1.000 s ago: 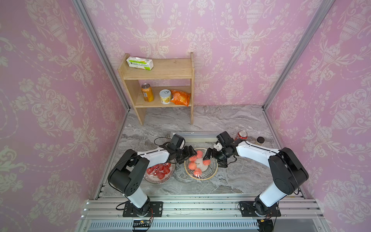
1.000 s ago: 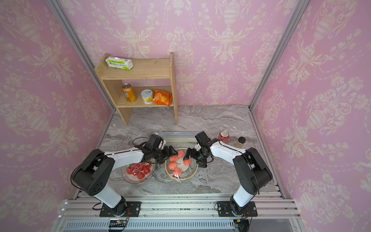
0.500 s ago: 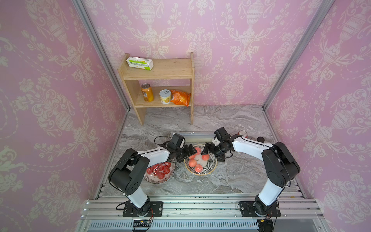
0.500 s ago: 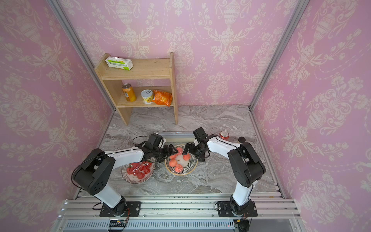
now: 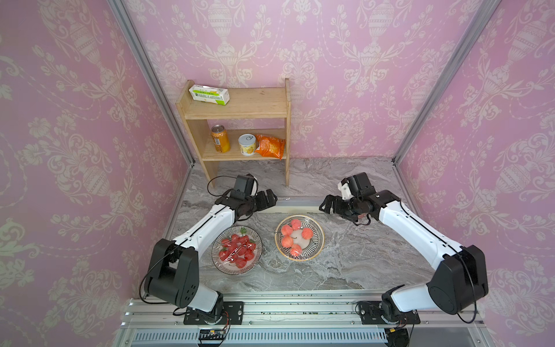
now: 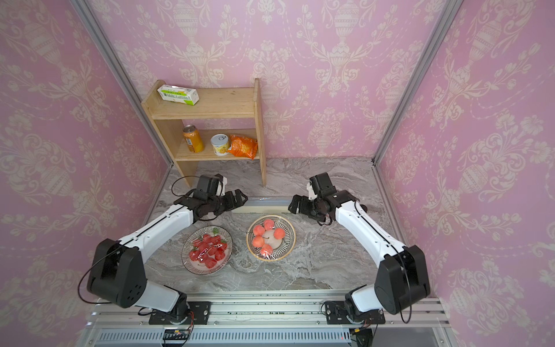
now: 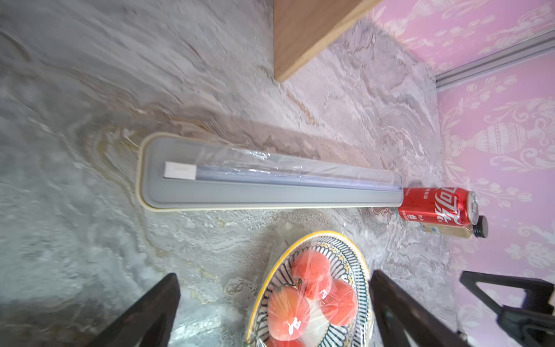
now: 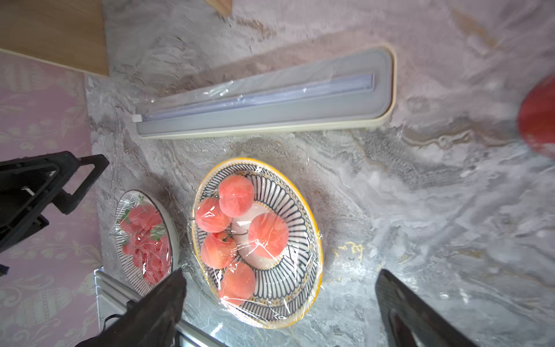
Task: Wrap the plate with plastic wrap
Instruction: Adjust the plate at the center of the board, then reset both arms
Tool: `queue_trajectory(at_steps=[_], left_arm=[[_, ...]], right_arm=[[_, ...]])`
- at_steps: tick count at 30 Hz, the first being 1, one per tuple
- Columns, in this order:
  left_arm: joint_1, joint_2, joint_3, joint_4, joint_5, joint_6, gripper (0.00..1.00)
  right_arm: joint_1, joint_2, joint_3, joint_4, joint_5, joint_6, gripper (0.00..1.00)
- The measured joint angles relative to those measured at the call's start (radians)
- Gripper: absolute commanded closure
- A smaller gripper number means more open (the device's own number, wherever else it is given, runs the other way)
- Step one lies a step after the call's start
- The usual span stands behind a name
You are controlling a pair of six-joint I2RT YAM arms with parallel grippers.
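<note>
Plate [image 5: 319, 244]: peaches [image 5: 307, 232] on it, middle of the bench [image 5: 345, 264], just in front of the box [image 5: 295, 207]
Wrap [image 8: 270, 240]: lying over the plate and peaches, crinkly round the rim
Left hand [image 5: 270, 199]: wide open, nothing in it, by one end of the box
Right hand [image 5: 326, 205]: wide open too, empty, by the other end

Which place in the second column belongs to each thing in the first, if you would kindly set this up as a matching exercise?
Things
1. peach plate
2. green-and-white carton
3. orange snack bag
4. red cola can

Places
A. lower shelf, beside the tin
B. by one end of the dispenser box
C. top shelf
D. on the table, under plastic wrap

Pairs: 1-D, 2-C, 3-A, 4-B
</note>
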Motion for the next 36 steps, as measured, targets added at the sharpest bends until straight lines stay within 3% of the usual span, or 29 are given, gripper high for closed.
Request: queue_trajectory(at_steps=[4, 7, 13, 21, 36], left_arm=[[0.049, -0.174, -0.034, 0.017, -0.154, 0.129, 0.01], [0.133, -0.286, -0.125, 0.097, -0.236, 0.205, 0.01], [0.318, -0.258, -0.301, 0.251, -0.332, 0.261, 0.01], [0.335, -0.159, -0.499, 0.487, -0.421, 0.342, 0.01], [0.382, 0.014, -0.560, 0.811, -0.455, 0.461, 0.01]], right_arm=[[-0.063, -0.159, -0.019, -0.007, 0.115, -0.071, 0.00], [-0.134, -0.272, -0.124, 0.030, 0.220, -0.105, 0.00], [-0.227, -0.344, -0.393, 0.180, 0.407, -0.190, 0.00], [-0.314, -0.265, -0.604, 0.528, 0.488, -0.277, 0.00], [-0.317, 0.047, -0.798, 1.302, 0.412, -0.431, 0.00]])
